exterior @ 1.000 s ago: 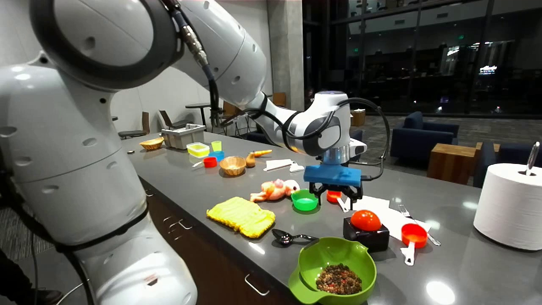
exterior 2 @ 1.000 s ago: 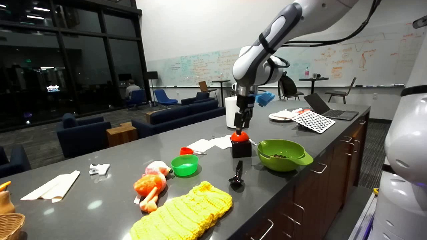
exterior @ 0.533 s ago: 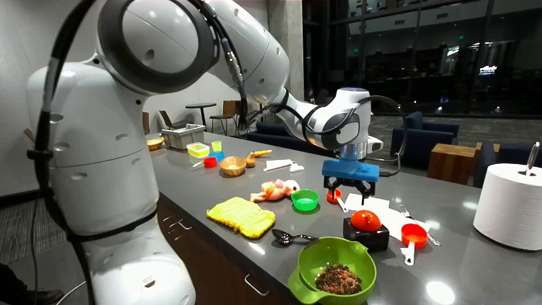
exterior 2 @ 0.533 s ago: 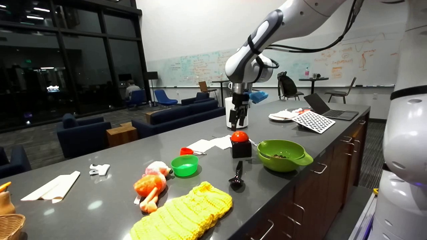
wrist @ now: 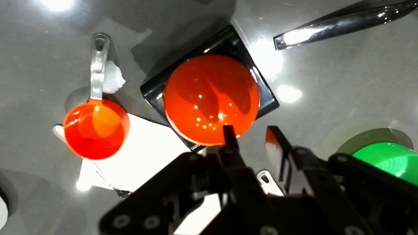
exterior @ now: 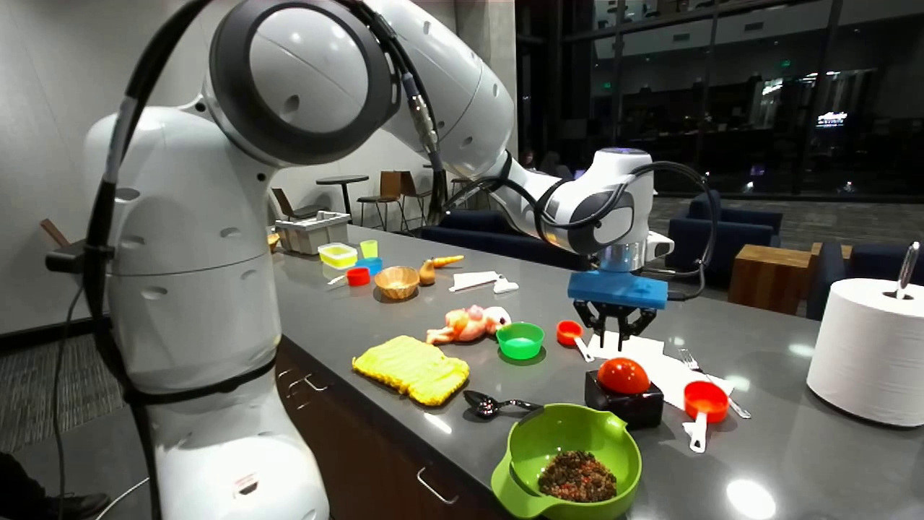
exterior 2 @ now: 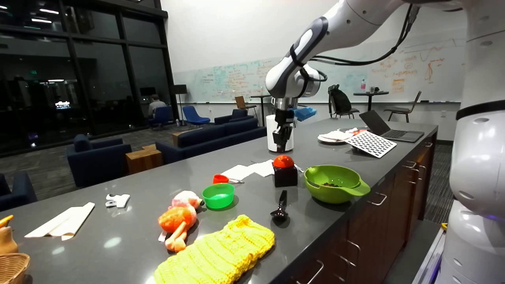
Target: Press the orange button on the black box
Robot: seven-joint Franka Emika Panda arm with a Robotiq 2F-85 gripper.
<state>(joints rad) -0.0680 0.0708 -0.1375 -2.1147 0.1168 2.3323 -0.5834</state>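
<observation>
- On the grey counter [exterior: 339, 325] the black box [exterior 2: 285, 177] sits flat, the orange button [wrist: 210, 94] standing as a glossy dome on top of it.
- Above the level of the dome hangs the gripper [exterior: 613, 342], pointing down and apart from it; in both exterior views a thin strip of background shows between its tips and the button. Whether it is straight over the dome or a little off it, I cannot tell.
- The fingers [wrist: 230, 138] stand partway apart with a narrow gap — nothing is held between them. In the wrist view one tip overlaps the edge of the dome, while the other shows against the counter.
- A blue block [exterior: 617, 289] sits above the fingers.
- Just beside the box stands the large green bowl [exterior 2: 333, 196], with a heap of small brown and reddish grains [exterior: 577, 475] inside.
- Near the box, too, lie white paper [wrist: 150, 150], a fork [exterior: 689, 360] and a red measuring cup [wrist: 96, 130] with a pale handle.
- A second red cup [exterior: 569, 333] lies near the small green bowl [exterior: 520, 352].
- Closer to the counter's edge lie a black spoon [exterior: 487, 406] and a folded yellow cloth [exterior: 411, 372]; a pink and orange plush toy [exterior 2: 183, 217] rests just beside the small bowl.
- A white paper roll [exterior: 863, 354] stands upright on the counter — well apart from the box.
</observation>
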